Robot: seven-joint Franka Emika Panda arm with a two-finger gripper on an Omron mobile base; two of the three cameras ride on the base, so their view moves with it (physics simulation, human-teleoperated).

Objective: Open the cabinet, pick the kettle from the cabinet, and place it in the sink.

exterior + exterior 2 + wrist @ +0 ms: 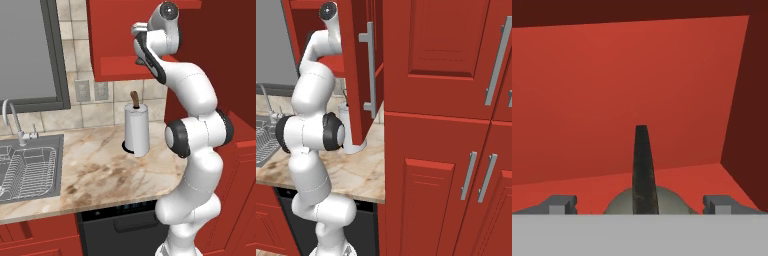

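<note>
The red wall cabinet (pixel 112 35) stands open, its door (pixel 358 75) with the long silver bar handle (pixel 370 70) swung out toward me. My arm reaches up into it. In the hand view the kettle (pixel 643 170) sits on the cabinet floor right in front of the hand: a grey-green dome with its dark arched handle seen edge-on. My gripper (pixel 641 205) is open, one fingertip (pixel 562 204) on each side of the kettle and apart from it. The sink (pixel 55 165) lies at the left of the counter, with a wire rack section (pixel 27 172) and a curved faucet (pixel 11 117).
A white paper-towel roll (pixel 136 127) stands on the marble counter (pixel 110 175) just below the cabinet. Tall red cabinets (pixel 446 125) rise to the right of the counter. A dark appliance front (pixel 120 227) sits under the counter edge. A window (pixel 25 50) is above the sink.
</note>
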